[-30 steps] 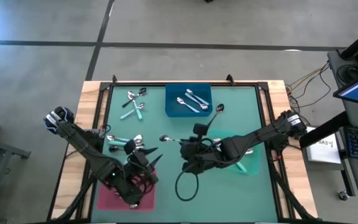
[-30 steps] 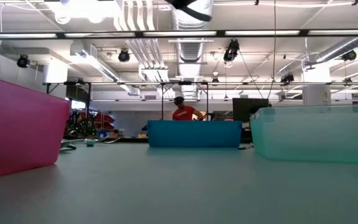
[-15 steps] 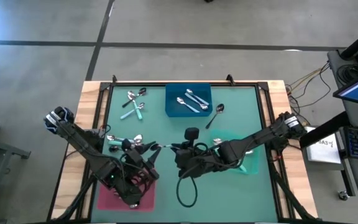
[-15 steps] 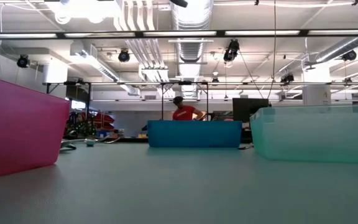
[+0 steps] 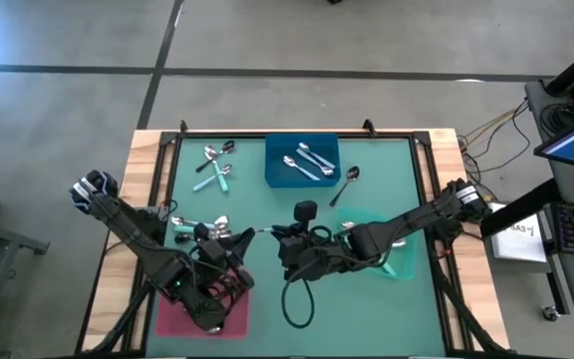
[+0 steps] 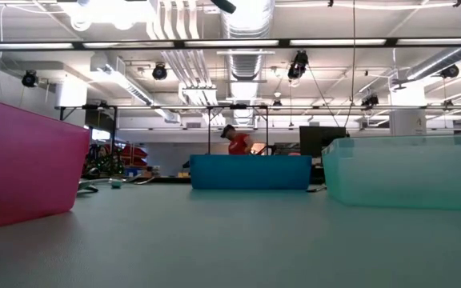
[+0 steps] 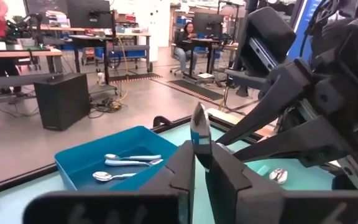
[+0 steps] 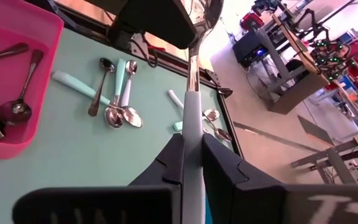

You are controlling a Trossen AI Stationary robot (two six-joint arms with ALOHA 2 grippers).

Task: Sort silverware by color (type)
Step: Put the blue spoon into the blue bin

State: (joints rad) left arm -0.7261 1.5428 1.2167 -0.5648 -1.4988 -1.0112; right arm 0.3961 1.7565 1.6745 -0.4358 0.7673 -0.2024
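Note:
A teal-handled spoon [image 5: 261, 236] hangs in the air over the middle of the green mat, held by both grippers at once. My left gripper [image 5: 250, 237] comes from the table's left and is shut on the spoon's bowl end. My right gripper [image 5: 275, 239] comes from the right and is shut on its teal handle. Other silverware lies loose on the mat at the far left [image 5: 215, 165] and the mid left [image 5: 192, 227]. A dark-handled spoon [image 5: 349, 182] lies beside the blue tray [image 5: 277, 175]. My left gripper [image 7: 199, 149] pinches the spoon's shiny bowl [image 7: 199, 124] between its two fingers, and the bowl's tip sticks out past the fingertips. The fingers lie about level, coming from the table's left. My right gripper [image 8: 191, 140] pinches the teal handle [image 8: 191, 115] between its two fingers, with the handle lying along them. The metal neck [image 8: 192, 68] reaches forward to the left gripper. The spoon is lifted clear of the mat.
The blue tray with silver spoons stands at the far middle. A pink tray [image 8: 42, 37] with dark-handled spoons lies at the near left under my left arm. A teal tray [image 5: 399, 267] is at the right under my right arm. A cable loop [image 5: 299, 299] lies near the front.
My right gripper has carried the spoon a little toward the table's left and rolled its wrist. My left gripper has turned and shut on the spoon's bowl end, so the spoon now hangs between both grippers.

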